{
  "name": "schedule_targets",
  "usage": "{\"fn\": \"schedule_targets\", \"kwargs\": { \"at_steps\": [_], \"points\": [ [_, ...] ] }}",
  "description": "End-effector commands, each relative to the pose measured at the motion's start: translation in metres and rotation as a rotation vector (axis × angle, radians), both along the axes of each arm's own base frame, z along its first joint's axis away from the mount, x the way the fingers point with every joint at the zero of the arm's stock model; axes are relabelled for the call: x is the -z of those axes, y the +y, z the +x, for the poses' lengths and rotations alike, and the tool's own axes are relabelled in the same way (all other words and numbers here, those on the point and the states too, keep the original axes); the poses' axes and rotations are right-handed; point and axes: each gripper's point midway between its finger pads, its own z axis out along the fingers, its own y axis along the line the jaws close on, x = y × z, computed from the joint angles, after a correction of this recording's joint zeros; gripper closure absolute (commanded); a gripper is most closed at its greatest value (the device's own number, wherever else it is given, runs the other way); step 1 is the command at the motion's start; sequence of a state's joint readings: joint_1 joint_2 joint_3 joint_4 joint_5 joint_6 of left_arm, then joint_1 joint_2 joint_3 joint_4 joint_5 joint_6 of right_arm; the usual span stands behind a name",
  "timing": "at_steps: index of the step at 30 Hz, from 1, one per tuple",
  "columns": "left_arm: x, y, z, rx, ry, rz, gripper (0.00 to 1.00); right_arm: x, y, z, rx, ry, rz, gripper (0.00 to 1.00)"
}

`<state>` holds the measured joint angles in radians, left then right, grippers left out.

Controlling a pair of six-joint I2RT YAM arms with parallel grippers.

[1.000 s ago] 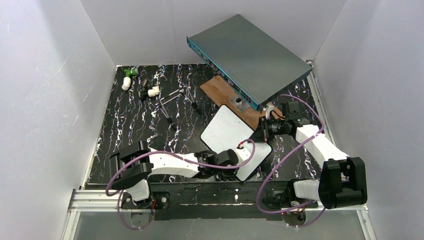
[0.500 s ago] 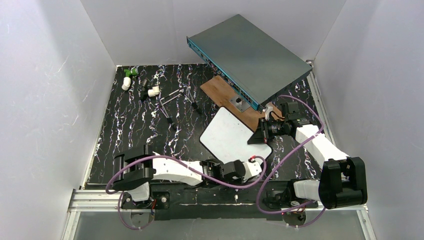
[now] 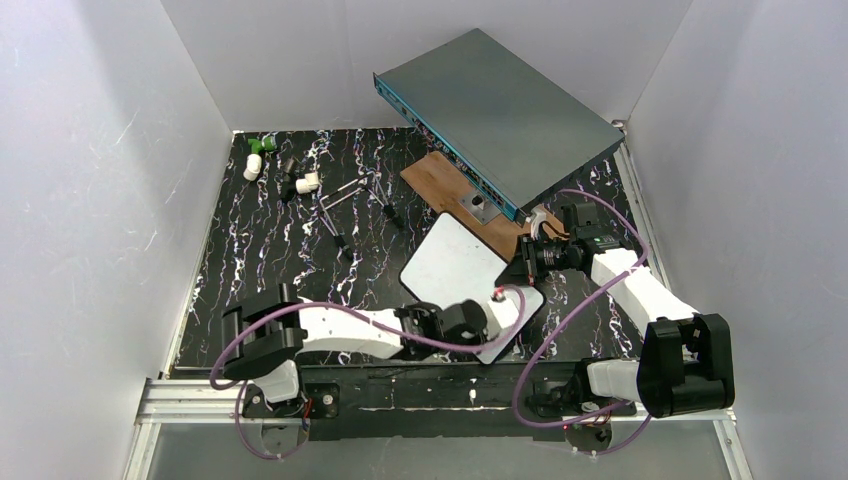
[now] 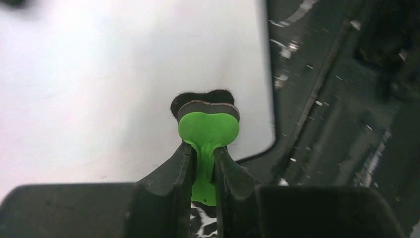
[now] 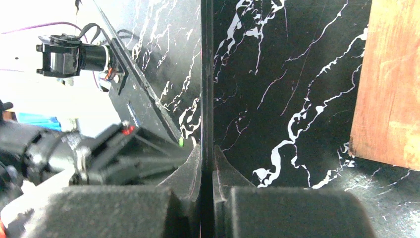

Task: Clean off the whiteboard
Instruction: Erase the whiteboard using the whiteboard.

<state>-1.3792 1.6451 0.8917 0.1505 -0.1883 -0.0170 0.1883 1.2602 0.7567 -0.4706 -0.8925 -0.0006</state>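
Two robot arms work over a black table (image 3: 250, 260) with white streaks. At the far left of the table lie some small white and green bits (image 3: 255, 152). A little to the right of them are some thin dark sticks (image 3: 335, 215).

The left arm reaches from the near left over to the right. The left gripper (image 4: 203, 154) is squeezed tight on a green eraser (image 4: 208, 124). The eraser has a black fuzzy pad on its front. The pad sits against the whiteboard (image 4: 99, 74), close to one rounded corner of the board.

The whiteboard is in the middle of the table, a bit to the right, and it is turned at a slant. The part that shows is plain white.

The right gripper (image 5: 207, 163) is closed on the right edge of the whiteboard. That edge shows as a thin black line between its fingers.

Just past the board, on the far side, lies a brown wooden plank (image 3: 435, 178). A big grey box (image 3: 500, 110) sits behind it, over the plank's far edge.
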Motion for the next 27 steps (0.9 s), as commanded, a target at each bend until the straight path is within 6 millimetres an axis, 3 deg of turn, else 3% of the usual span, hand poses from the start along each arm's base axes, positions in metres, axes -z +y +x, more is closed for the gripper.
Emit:
{"fn": "schedule_targets", "kwargs": {
  "at_steps": [1,5,10,12,15,22,25,27],
  "points": [
    [-0.017,0.046,0.073,-0.361,0.027,-0.044,1.0,-0.006,0.006,-0.01,-0.034,0.036,0.035,0.99],
    [-0.023,0.027,0.053,-0.22,0.052,-0.092,1.0,-0.006,0.006,-0.01,-0.034,0.037,0.034,0.99],
    [-0.035,-0.018,0.004,0.05,0.005,-0.127,1.0,-0.005,0.006,-0.009,-0.033,0.036,0.033,0.99],
    [-0.036,-0.026,0.0,0.069,-0.009,-0.119,1.0,-0.005,0.006,-0.01,-0.033,0.038,0.033,0.99],
    [-0.026,-0.011,0.023,-0.036,-0.046,-0.062,1.0,-0.005,0.006,-0.01,-0.034,0.037,0.034,0.99],
    [-0.021,0.055,0.081,-0.358,0.056,-0.134,1.0,-0.006,0.006,-0.01,-0.034,0.036,0.036,0.99],
    [-0.01,0.068,0.085,-0.388,0.091,-0.093,1.0,-0.006,0.006,-0.01,-0.035,0.037,0.036,0.99],
    [-0.007,0.06,0.08,-0.348,0.115,-0.101,1.0,-0.006,0.006,-0.01,-0.035,0.038,0.036,0.99]
  ]
}}
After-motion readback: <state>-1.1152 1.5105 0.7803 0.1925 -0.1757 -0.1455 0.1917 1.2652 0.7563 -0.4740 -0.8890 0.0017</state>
